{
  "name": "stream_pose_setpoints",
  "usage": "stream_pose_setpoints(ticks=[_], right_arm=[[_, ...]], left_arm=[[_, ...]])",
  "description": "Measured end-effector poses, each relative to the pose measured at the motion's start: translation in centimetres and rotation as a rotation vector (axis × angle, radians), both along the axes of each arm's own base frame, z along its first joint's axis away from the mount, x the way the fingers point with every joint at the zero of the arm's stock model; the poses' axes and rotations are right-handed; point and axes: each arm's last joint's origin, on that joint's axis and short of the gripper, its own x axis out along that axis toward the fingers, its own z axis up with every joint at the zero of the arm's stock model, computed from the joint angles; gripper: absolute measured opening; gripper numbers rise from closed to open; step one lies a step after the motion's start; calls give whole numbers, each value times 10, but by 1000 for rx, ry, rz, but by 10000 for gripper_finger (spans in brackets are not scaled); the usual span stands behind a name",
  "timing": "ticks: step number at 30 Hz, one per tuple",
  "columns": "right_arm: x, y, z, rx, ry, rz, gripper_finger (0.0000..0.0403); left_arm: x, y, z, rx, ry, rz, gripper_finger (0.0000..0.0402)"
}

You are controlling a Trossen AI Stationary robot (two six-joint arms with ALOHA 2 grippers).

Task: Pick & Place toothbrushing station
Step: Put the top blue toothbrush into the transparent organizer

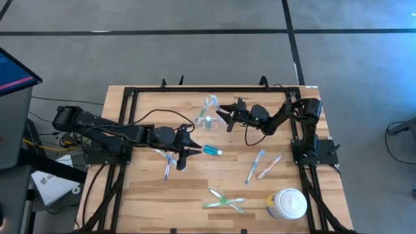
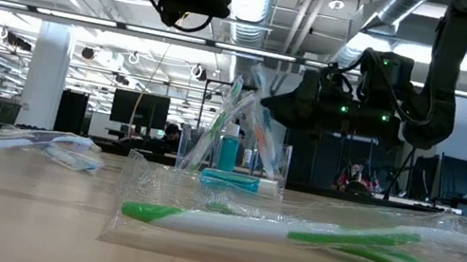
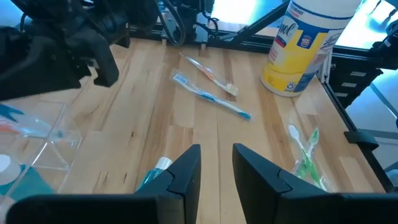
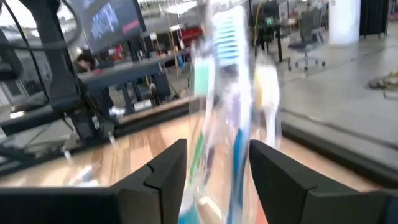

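Left wrist view — jar (image 3: pixel 303 45) label unreadable; right tool (image 4: pixel 217 168) apart, left tool (image 3: pixel 216 171) unclear.

This is a robotics lab set up in a large open-plan office or industrial hall. The low view looks across a wooden butcher-block table (image 1: pixel 195 188) into a wide room with exposed silver ventilation ducts (image 2: pixel 256 0) and pipes overhead, rows of strip lights, a white column (image 2: pixel 47 69) on the left, and desks with dark monitors (image 2: pixel 135 114) far behind. The right wrist view shows an office chair (image 4: pixel 305 31) on a bare floor and another screen (image 4: pixel 102 22). From above, the table stands on grey concrete, framed by black metal rails (image 1: pixel 214 89) that carry two dark robot arms, with cables trailing off the left side.
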Motion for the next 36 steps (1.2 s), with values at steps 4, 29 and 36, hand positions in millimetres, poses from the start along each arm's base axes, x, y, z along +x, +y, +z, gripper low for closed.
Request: stream_pose_setpoints(ticks=[4, 29, 36], right_arm=[[0, 0, -1, 4, 10, 0, 151], [-3, -5, -9, 36, 85, 35, 176], [-6, -11, -13, 77, 110, 14, 193]], left_arm=[[0, 0, 1, -1, -7, 0, 88], [0, -1, 0, -4, -8, 0, 88], [0, -1, 0, -7, -7, 1, 88]])
